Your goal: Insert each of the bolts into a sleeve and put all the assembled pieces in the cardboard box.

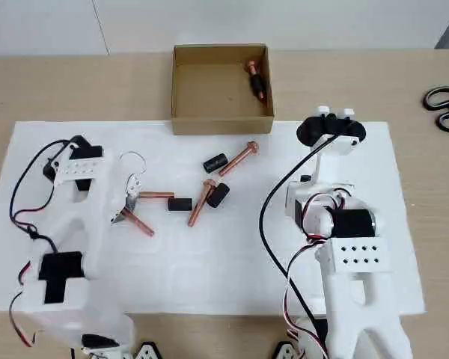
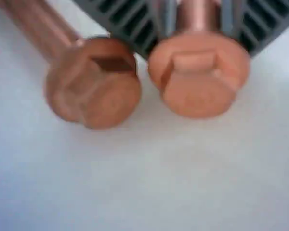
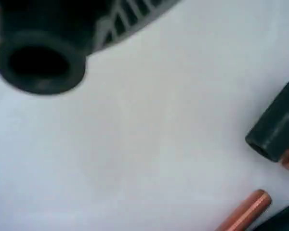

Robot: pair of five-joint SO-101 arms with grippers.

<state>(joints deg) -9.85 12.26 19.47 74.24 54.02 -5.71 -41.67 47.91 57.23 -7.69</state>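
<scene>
Bolt (image 2: 197, 77) clamped by shank in left gripper (image 2: 197, 19), head at surface (image 2: 144, 192); second bolt (image 2: 91, 84) beside. Right gripper (image 3: 48, 24) holds sleeve (image 3: 38, 60). Step: mating pair. Next likely needs lift, shank-to-bore alignment; cardboard box (image 1: 221, 124) later.

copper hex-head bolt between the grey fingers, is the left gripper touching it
Touching: the left wrist view shows the left gripper closed on both sides of the copper hex-head bolt's shaft.

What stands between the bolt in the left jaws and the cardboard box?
A second bolt does. In the high view, bare white sheet runs from that bolt to the front wall of the cardboard box. Loose sleeves and bolts lie off that line, toward the middle; the second bolt lies right beside the held one.
</scene>
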